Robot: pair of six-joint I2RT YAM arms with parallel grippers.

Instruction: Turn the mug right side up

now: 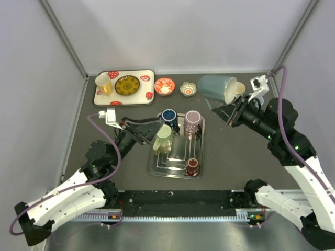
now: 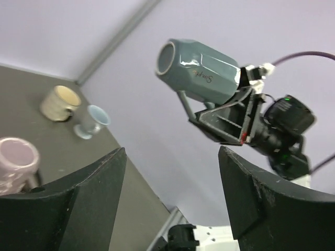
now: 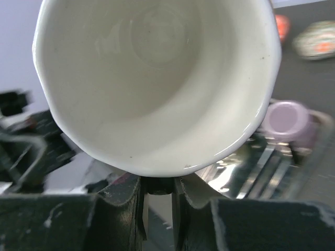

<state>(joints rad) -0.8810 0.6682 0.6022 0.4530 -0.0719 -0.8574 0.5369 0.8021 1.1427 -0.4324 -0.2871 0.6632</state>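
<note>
Left claw (image 2: pixel 171 157) gapes empty; right claw (image 3: pixel 158 201) pinches teal mug (image 1: pixel 215 88) aloft, past tray (image 1: pixel 202 157) rim.

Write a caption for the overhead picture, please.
The right gripper holds a grey-blue mug sideways in mid-air; the open left gripper hovers by a pale green mug on the tray.

The mug (image 1: pixel 217 88) looks glossy-glazed (smooth cream inside), the metal tray (image 1: pixel 174 158) shiny, the table (image 1: pixel 230 154) matt.
</note>
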